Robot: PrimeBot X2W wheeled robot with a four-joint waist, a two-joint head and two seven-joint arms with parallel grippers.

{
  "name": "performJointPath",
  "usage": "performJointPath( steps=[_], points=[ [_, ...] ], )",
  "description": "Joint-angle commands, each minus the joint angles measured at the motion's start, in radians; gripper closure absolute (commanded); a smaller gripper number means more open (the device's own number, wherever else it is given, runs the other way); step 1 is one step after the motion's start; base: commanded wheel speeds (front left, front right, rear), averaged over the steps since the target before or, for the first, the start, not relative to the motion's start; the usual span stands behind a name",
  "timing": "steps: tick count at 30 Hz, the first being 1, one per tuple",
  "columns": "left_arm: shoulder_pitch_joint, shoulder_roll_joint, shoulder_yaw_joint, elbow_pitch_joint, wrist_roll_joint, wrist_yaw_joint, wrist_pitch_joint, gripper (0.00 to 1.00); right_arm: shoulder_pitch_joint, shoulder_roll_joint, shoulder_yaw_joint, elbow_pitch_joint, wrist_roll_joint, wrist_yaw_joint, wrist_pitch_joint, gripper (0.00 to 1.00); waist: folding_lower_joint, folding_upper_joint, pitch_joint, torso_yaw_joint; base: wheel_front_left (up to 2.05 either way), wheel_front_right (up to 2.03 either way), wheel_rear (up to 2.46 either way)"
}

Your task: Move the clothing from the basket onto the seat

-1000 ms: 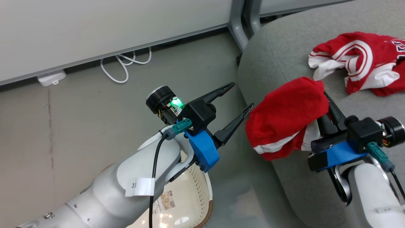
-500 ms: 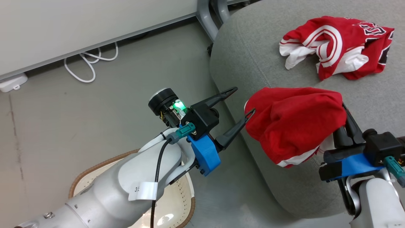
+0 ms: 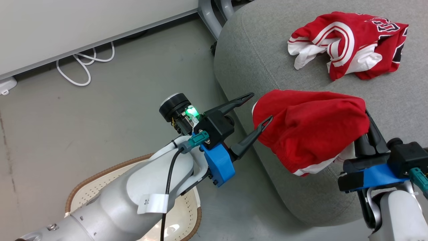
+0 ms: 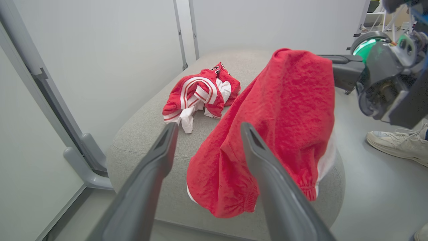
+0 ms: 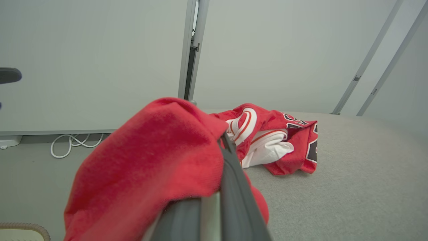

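A red garment [image 3: 311,127] with a white hem is draped over my right gripper [image 3: 366,134], which is shut on it above the near edge of the light grey seat [image 3: 267,60]. In the left wrist view this held garment [image 4: 284,134] hangs down in front of the seat [image 4: 140,140]. A second red and white striped garment [image 3: 347,43] lies crumpled further back on the seat. My left gripper [image 3: 261,107] is open with nothing in it, its fingertips right beside the held garment. The cream basket [image 3: 100,174] with its brown rim stands on the floor under my left forearm.
A white cable [image 3: 83,67] lies coiled on the floor by the wall. Grey metal legs [image 3: 210,16] stand behind the seat. A person's shoe [image 4: 394,144] rests on the floor to the right of the seat in the left wrist view.
The head camera has shifted, so the whole picture slid. My right gripper has carried the red garment further over the seat's edge. My left gripper stays open beside it.
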Motion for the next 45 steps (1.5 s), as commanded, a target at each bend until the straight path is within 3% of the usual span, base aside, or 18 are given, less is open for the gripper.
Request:
performJointPath(
  steps=[1, 9, 17, 25, 31, 38, 45],
  points=[
    [-0.009, 0.002, 0.004, -0.002, 0.006, -0.001, -0.005, 0.00, -0.008, 0.004, -0.003, -0.007, -0.003, 0.000, -0.004, 1.00, 0.0000, 0.0000, 0.001, 0.002, 0.00, 0.00, 0.00],
    [-0.029, 0.021, 0.010, -0.016, 0.020, -0.001, -0.005, 0.00, -0.116, -0.001, 0.004, -0.037, -0.013, 0.000, -0.004, 1.00, 0.0000, 0.0000, 0.040, 0.012, 0.00, 0.00, 0.00],
    [-0.071, 0.054, 0.015, -0.038, 0.050, -0.001, -0.005, 0.00, -0.352, -0.028, -0.037, -0.086, -0.010, 0.000, -0.004, 1.00, 0.0000, 0.0000, 0.137, 0.027, 0.00, 0.00, 0.00],
    [-0.151, 0.086, -0.003, -0.068, 0.076, -0.001, 0.002, 0.00, -0.644, -0.103, -0.203, -0.111, 0.011, 0.000, -0.004, 1.00, 0.0000, 0.0000, 0.281, 0.059, 0.00, 0.00, 0.00],
    [-0.207, 0.109, -0.011, -0.101, 0.100, -0.001, 0.011, 0.00, -0.790, -0.208, -0.360, -0.060, 0.025, 0.000, -0.004, 1.00, 0.0000, 0.0000, 0.378, 0.080, 0.00, 0.00, 0.00],
    [-0.237, 0.131, -0.011, -0.144, 0.117, 0.010, 0.020, 0.00, -0.786, -0.286, -0.527, 0.060, 0.021, 0.000, -0.004, 1.00, 0.0000, 0.0000, 0.442, 0.090, 0.00, 0.00, 0.00],
    [-0.238, 0.151, -0.016, -0.169, 0.119, 0.018, 0.029, 0.00, -0.707, -0.231, -0.593, 0.163, -0.008, 0.000, -0.004, 1.00, 0.0000, 0.0000, 0.471, 0.076, 0.00, 0.00, 0.00]
  ],
)
